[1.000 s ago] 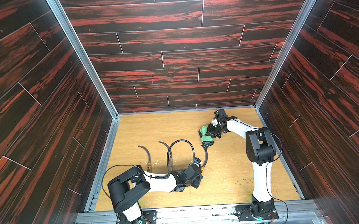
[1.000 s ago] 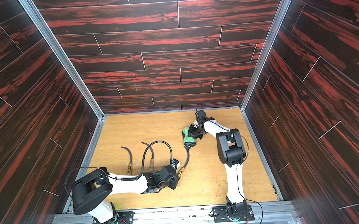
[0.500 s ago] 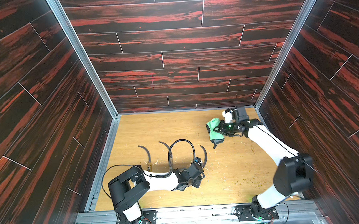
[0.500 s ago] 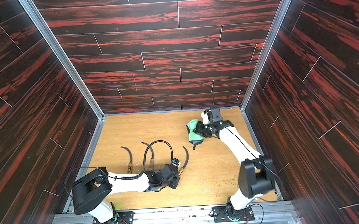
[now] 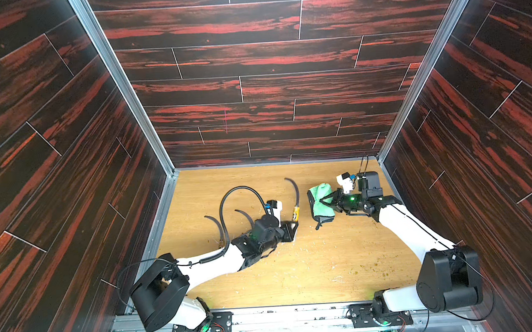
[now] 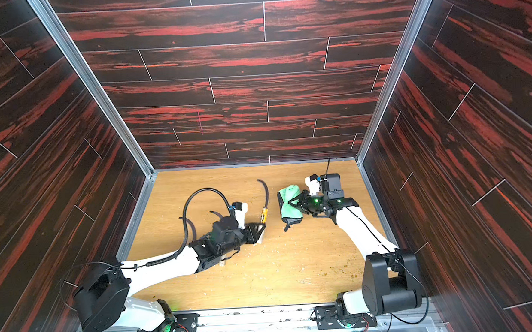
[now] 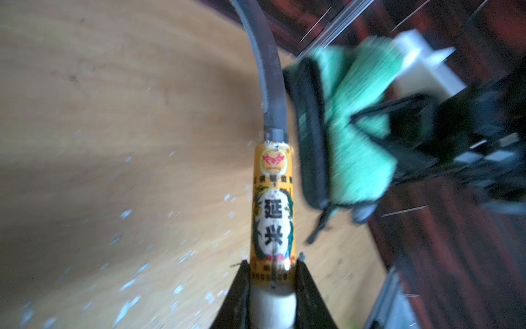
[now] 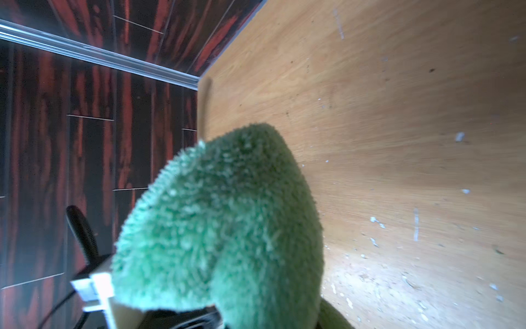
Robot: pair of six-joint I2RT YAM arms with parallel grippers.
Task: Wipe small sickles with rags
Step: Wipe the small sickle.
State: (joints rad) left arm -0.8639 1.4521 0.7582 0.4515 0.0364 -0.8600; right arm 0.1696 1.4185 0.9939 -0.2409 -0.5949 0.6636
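Clamping the sickle (image 5: pixel 296 199) by its handle, the left end effector (image 5: pixel 290 228) holds its blade just beside the rag (image 5: pixel 318 192) pinched in the right end effector (image 5: pixel 326 201); a hasty swipe might snag cloth on the edge.

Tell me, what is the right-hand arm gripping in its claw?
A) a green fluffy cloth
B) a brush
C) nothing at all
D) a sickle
A: the right gripper is shut on the green cloth, pinching its middle, while the sickle sits in the left gripper.
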